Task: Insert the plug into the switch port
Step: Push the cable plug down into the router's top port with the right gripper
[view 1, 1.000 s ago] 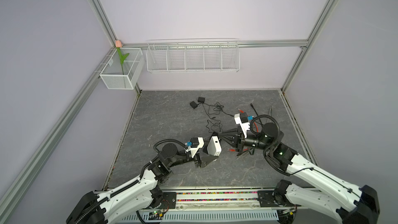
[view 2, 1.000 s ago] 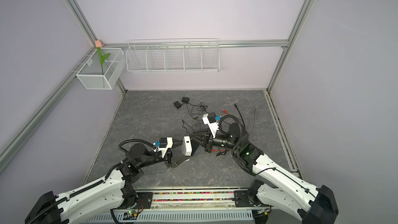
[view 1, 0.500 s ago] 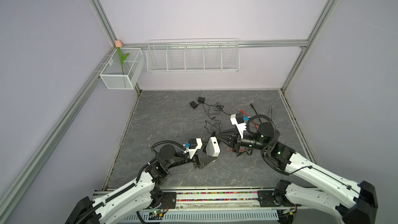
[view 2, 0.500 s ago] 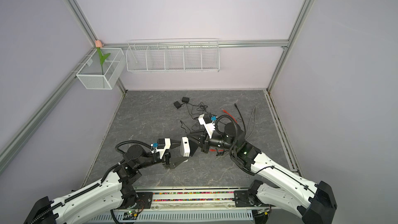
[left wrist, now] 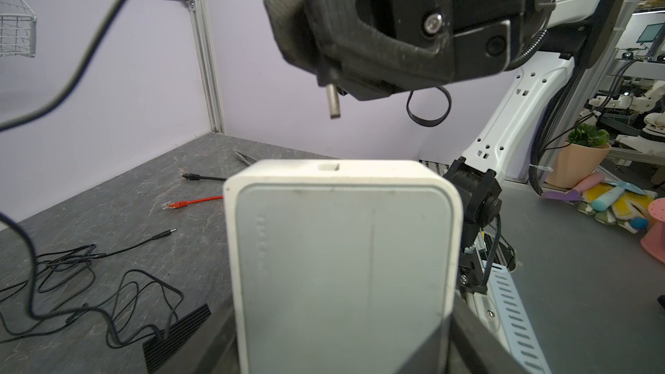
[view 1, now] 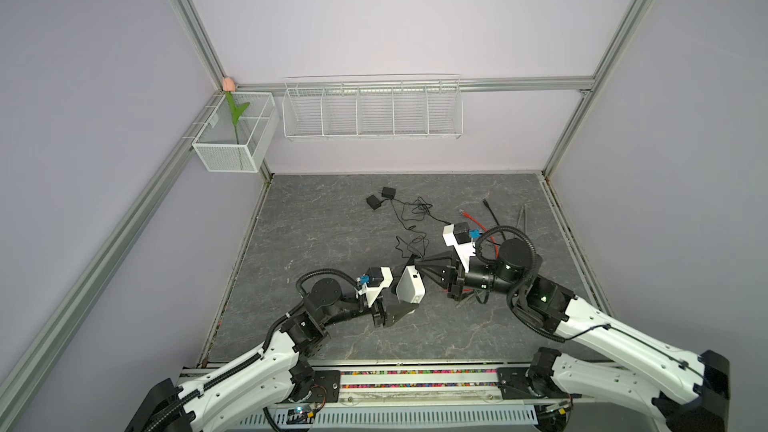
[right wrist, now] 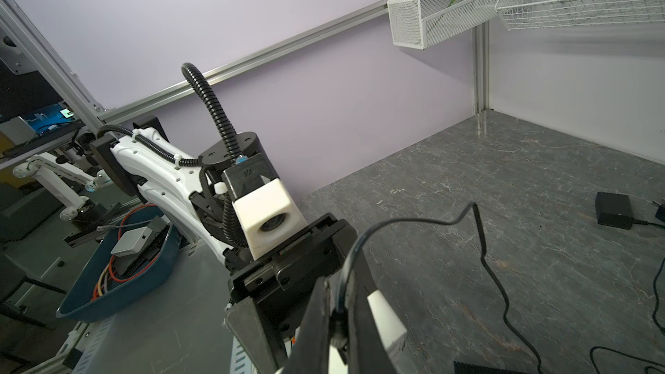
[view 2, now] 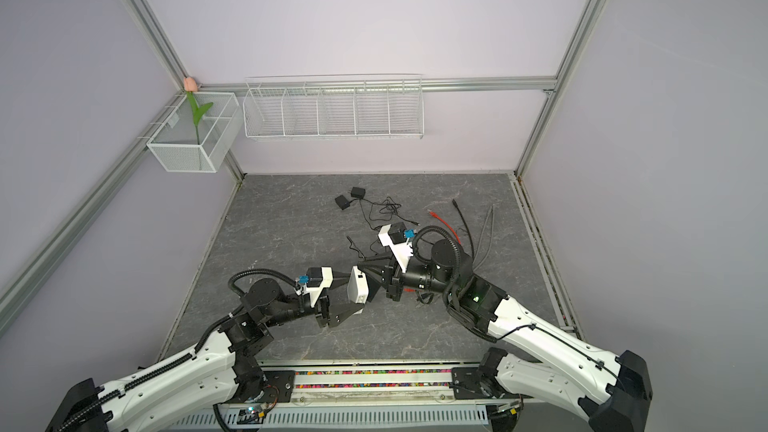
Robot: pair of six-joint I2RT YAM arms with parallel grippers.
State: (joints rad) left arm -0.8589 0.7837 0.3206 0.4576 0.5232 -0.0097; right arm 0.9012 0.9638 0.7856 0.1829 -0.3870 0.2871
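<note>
My left gripper [view 1: 402, 299] [left wrist: 338, 348] is shut on the white switch [view 1: 409, 289] [view 2: 358, 290] and holds it on end above the table. In the left wrist view the switch [left wrist: 342, 246] fills the middle, and its small square port [left wrist: 329, 166] shows on the far edge. My right gripper [view 1: 419, 263] [view 2: 368, 271] [right wrist: 340, 322] is shut on the plug [left wrist: 333, 102]. The plug's metal barrel sticks out of the jaws and hangs a short way off the port, almost in line with it and apart from it. Its black cable [right wrist: 482, 246] trails back to the table.
Two black adapters [view 1: 380, 199] with tangled thin leads lie behind the arms. A red cable [view 1: 469, 218], a black cable [view 1: 490, 211] and grey cables [view 1: 521, 218] lie at the back right. A wire rack [view 1: 372, 108] and a mesh box [view 1: 235, 135] hang on the walls.
My right gripper has moved left with the plug, closer to the switch. The left gripper has shifted the switch slightly toward the front. Both grips are unchanged.
</note>
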